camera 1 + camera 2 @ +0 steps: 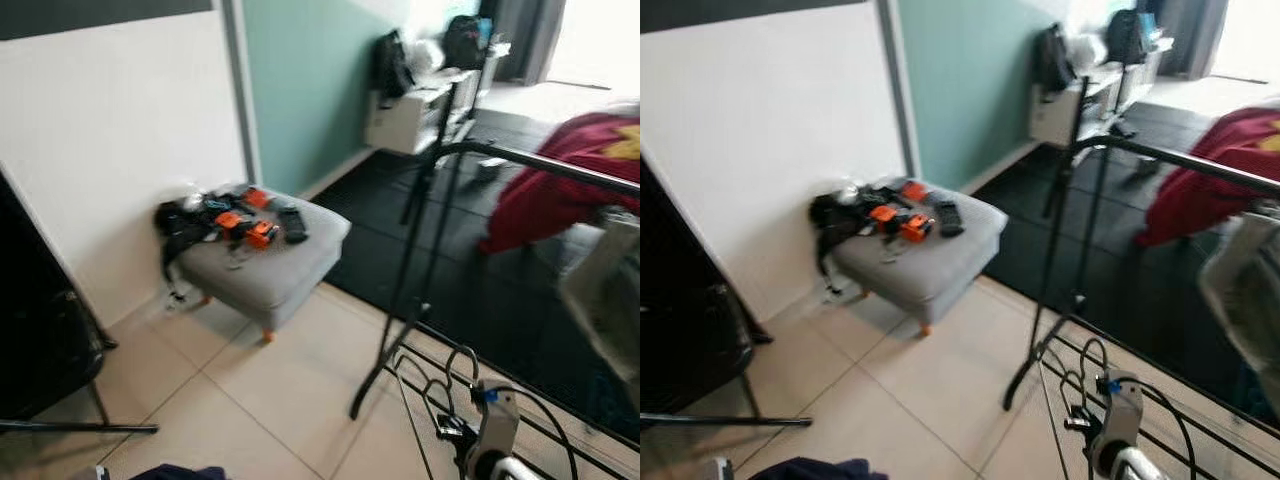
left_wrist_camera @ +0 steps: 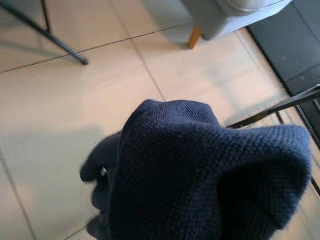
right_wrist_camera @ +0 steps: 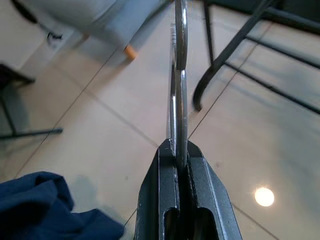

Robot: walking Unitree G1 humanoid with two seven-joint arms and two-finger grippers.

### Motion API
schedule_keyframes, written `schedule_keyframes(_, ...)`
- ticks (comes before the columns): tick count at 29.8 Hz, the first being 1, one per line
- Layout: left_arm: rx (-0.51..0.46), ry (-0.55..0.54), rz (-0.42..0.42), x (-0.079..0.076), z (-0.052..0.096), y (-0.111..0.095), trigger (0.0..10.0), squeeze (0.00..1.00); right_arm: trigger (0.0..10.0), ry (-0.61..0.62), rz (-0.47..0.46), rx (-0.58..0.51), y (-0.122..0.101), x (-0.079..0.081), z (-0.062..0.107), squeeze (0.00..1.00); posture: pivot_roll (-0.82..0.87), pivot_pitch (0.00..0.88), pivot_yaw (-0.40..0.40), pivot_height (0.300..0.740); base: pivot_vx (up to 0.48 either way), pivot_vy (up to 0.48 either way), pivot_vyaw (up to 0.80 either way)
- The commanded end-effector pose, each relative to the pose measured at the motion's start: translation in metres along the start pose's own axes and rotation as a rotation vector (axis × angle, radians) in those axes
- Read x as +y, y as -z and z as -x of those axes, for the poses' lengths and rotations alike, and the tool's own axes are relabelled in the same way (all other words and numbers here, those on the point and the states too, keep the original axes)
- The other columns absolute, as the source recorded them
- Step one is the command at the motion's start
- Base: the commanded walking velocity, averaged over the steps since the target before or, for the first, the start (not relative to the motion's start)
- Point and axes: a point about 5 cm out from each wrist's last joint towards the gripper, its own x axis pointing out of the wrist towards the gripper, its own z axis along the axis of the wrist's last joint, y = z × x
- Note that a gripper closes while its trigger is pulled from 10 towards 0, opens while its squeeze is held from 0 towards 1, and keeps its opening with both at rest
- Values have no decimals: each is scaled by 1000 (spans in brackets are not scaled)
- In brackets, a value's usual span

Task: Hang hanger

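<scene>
My right gripper (image 3: 179, 150) is shut on a thin silver metal hanger (image 3: 179, 75), seen edge-on and reaching away over the tiled floor. The right arm (image 1: 492, 432) shows low, beside the foot of a black clothes rack (image 1: 413, 250). The rack's top rail (image 1: 545, 162) runs off to the right and carries a pale garment (image 1: 610, 290). A navy knit garment (image 2: 200, 170) drapes over the left gripper and hides it; its edge shows again (image 1: 180, 472) by the left arm and in the right wrist view (image 3: 45, 207).
A grey footstool (image 1: 270, 265) with black and orange items on top stands by the white wall. A black stand with thin legs (image 1: 45, 350) is at the left. Black matting (image 1: 480, 240) covers the floor beyond the rack. Shelves with bags (image 1: 420, 100) stand at the back.
</scene>
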Motion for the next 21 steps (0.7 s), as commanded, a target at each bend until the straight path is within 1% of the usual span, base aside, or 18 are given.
schedule_keyframes(1,-30,7,3,-2,-2,-3,10000,0,10000,-2,20,7,3,1,0,0,8,0,-30,740,0,0,731)
schedule_keyframes(4,-35,6,8,-2,-2,-2,10000,0,10000,-5,23,9,3,1,0,0,8,0,-32,740,0,0,725)
schedule_keyframes(6,-46,6,9,-3,-2,-1,10000,0,10000,-15,27,17,3,2,-1,0,14,0,-50,740,0,0,725)
schedule_keyframes(13,-46,24,18,-2,-2,-1,10000,0,10000,-23,23,35,6,1,-1,0,1,0,-52,740,0,0,727)
schedule_keyframes(15,-46,26,19,-1,-2,-1,10000,0,10000,-25,21,39,7,1,-1,0,-16,0,-43,740,0,0,731)
schedule_keyframes(16,-44,31,18,2,-2,-3,10000,0,10000,-33,24,47,9,4,-1,0,-39,0,-27,740,0,0,725)
schedule_keyframes(21,-40,35,10,5,-2,-5,10000,0,10000,-39,30,52,11,8,-3,0,-50,0,-11,740,0,0,726)
